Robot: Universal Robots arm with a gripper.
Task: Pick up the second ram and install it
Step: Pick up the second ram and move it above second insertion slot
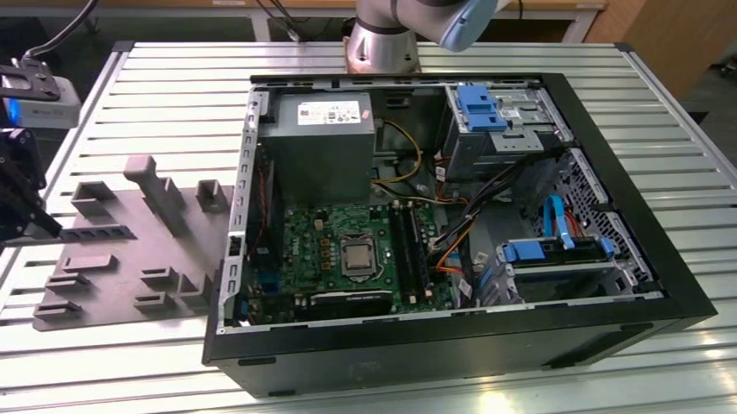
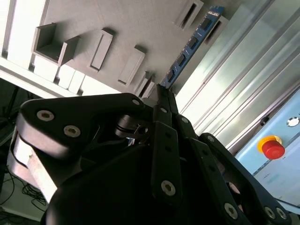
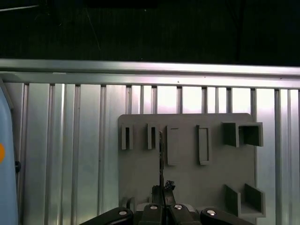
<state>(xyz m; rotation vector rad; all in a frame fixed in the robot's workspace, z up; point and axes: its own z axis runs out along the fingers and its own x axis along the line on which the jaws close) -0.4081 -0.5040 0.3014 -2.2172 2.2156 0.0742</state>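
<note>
My gripper (image 2: 164, 96) is shut on the second ram (image 2: 190, 47), a long thin bluish board with a row of black chips that sticks out from between the fingers. In the first wrist view the ram (image 3: 161, 157) shows edge-on as a thin dark line above the gripper (image 3: 161, 192), over the grey plastic tray (image 3: 187, 183). In the exterior view the gripper (image 1: 29, 211) hangs at the far left, above the tray's (image 1: 127, 250) outer edge. The open computer case (image 1: 461, 345) lies to the exterior view's right, with its motherboard (image 1: 334, 250) and dark memory slots (image 1: 409, 250) exposed.
The tray carries several raised blocks and slotted holders (image 1: 155, 185). Inside the case are a grey power supply (image 1: 323, 142), blue drive brackets (image 1: 484, 108) and loose cables (image 1: 461, 237). The arm's base (image 1: 386, 43) stands behind the case. A red stop button (image 2: 273, 147) is nearby.
</note>
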